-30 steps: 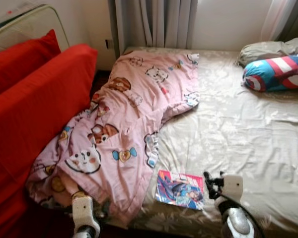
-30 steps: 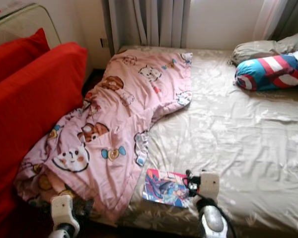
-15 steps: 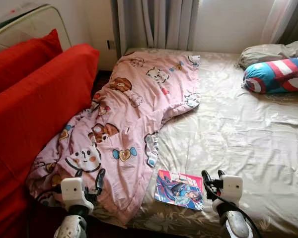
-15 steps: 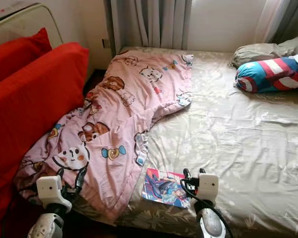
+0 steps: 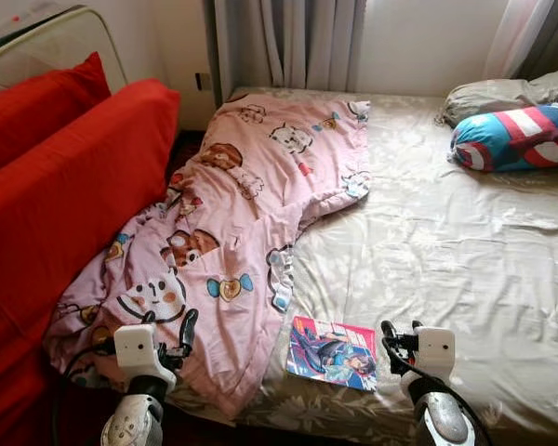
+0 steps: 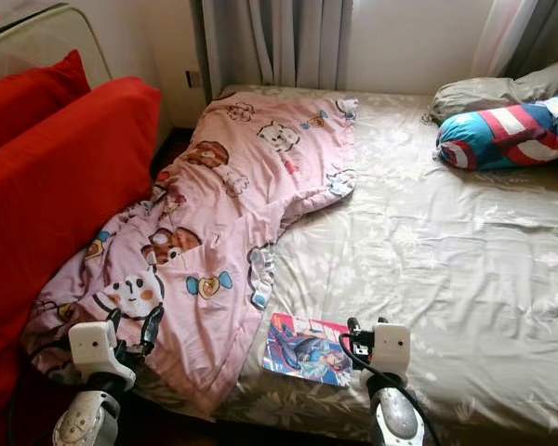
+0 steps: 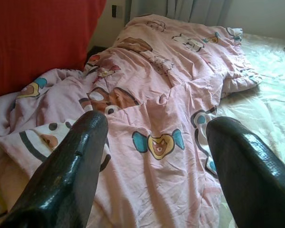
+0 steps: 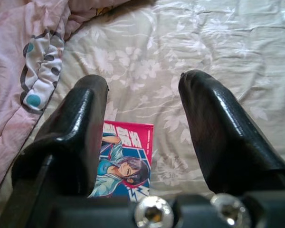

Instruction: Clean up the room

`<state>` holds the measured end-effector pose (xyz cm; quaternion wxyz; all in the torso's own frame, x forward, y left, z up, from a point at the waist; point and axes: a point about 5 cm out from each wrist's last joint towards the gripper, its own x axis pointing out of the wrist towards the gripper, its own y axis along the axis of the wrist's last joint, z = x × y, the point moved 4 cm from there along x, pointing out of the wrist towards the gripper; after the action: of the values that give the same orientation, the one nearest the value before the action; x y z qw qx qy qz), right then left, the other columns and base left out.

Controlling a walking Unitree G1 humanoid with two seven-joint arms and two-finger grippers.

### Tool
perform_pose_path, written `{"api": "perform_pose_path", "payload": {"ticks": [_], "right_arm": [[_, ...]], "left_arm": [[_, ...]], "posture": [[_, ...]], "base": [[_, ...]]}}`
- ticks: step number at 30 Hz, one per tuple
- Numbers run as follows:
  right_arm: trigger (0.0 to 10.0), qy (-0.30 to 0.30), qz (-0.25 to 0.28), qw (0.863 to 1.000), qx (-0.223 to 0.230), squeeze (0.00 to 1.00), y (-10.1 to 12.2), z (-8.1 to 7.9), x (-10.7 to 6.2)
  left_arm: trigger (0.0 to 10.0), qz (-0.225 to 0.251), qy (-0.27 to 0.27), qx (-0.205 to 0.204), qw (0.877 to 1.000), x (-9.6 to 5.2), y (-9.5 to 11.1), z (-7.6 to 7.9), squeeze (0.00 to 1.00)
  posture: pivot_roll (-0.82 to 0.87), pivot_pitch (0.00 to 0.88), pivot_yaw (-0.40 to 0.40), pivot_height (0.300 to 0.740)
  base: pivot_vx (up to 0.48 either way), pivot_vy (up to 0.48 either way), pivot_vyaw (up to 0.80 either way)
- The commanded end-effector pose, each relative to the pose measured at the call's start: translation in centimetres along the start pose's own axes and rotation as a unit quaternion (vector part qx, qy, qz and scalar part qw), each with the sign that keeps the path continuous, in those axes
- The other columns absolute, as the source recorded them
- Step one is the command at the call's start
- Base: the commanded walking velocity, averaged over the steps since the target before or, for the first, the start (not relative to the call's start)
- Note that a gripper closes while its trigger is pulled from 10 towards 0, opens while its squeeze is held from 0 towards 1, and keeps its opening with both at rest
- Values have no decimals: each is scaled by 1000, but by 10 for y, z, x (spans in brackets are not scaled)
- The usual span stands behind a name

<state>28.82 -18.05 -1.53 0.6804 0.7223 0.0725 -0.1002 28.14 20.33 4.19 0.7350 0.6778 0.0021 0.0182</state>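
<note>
Right gripper (image 5: 399,336) hovers wide open just beside the comic book (image 5: 334,352) on the bed (image 5: 446,242); left gripper (image 5: 172,339), also spread, hangs over the pink quilt (image 5: 232,232). Pinching that flat book risks snagging the sheet beneath.

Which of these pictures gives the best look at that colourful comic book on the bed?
The left eye view: the whole comic book lies flat on the bed sheet, beside the pink blanket. The right eye view shows much the same. In the right wrist view the right pincer hides part of its cover.
</note>
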Motion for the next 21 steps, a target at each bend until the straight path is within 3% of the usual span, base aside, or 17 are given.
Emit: {"api": "perform_pose_path", "payload": {"ticks": [1,21], "right_arm": [[10000,0,0,1000,3,0,1,-1,0],[10000,7,1,1000,-2,0,4,-6,4]], "left_arm": [[10000,-14,-1,-3,1000,-4,-5,2,0],[10000,-39,-2,-9,999,-7,-16,4,0]], "posture": [[-73,99,-15,690],[-67,85,-15,663]], "base": [[0,0,0],[0,0,0]]}}
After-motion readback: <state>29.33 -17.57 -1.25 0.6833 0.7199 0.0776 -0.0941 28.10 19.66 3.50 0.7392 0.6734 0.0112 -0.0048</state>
